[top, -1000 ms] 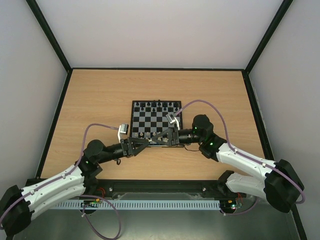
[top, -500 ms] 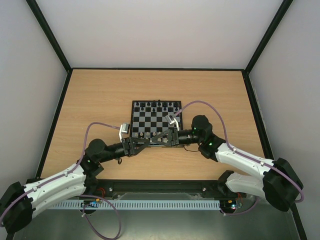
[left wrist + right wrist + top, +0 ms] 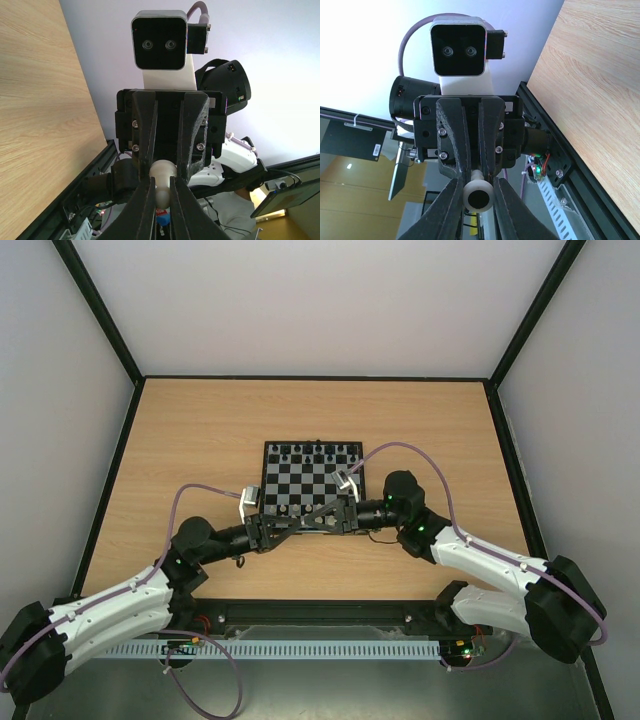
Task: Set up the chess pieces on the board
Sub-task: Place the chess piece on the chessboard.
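Handing a white piece (image 3: 162, 176) across over the near edge of the board (image 3: 312, 472), left pincer (image 3: 161, 187) and right pincer (image 3: 480, 182) both pinched narrow on it tip to tip; next, by the look of it, loosing one grip cleanly before carrying to a near-rank square.

We see the left gripper (image 3: 161, 192) close: its jaws, which stood apart a second ago, now pinch the white chess piece (image 3: 162, 171) that the right gripper (image 3: 479, 182) is holding out, just above the near edge of the board (image 3: 310, 480). We also see the left wrist camera (image 3: 252, 497) creep a little nearer to the board's near left corner, so the two grippers now meet more tightly, tip to tip.
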`<action>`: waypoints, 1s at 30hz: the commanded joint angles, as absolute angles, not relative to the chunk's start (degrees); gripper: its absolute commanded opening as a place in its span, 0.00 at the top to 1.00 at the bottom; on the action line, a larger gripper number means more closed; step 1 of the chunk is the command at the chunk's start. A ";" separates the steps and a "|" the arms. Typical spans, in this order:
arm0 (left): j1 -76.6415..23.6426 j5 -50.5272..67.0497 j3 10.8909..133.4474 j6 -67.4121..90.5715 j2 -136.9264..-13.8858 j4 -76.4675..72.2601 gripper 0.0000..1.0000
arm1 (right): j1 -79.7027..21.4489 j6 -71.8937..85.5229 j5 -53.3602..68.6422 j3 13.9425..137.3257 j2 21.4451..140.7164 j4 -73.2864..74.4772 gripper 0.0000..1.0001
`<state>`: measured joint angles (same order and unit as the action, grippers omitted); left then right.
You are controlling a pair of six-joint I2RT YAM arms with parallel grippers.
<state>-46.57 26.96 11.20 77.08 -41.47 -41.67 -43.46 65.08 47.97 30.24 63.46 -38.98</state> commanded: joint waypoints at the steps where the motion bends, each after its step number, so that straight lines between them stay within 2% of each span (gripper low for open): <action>1: -46.22 27.15 13.54 75.28 -41.48 -41.98 0.98 | -43.29 64.18 49.39 29.72 63.59 -40.40 0.80; 8: -46.20 27.00 18.12 71.08 -40.20 -32.02 0.98 | -43.18 58.60 47.17 31.69 60.36 -29.65 0.45; 11: -46.15 27.11 21.62 68.41 -40.54 -24.23 0.98 | -41.97 54.43 44.54 33.65 57.50 -19.73 0.37; 14: -46.00 27.06 25.50 65.13 -41.68 -16.84 0.98 | -38.66 52.28 44.68 33.77 53.04 -13.76 0.32; 18: -44.89 26.97 31.78 59.31 -45.93 -5.86 0.98 | -37.18 45.41 38.10 37.76 46.16 1.78 0.26; 24: -43.57 26.59 47.44 45.75 -62.73 12.94 0.98 | -37.18 42.09 33.59 41.41 41.29 11.51 0.25; 30: -43.51 20.52 62.45 36.13 -78.94 27.39 0.98 | -37.18 40.58 30.39 42.17 38.04 16.46 0.24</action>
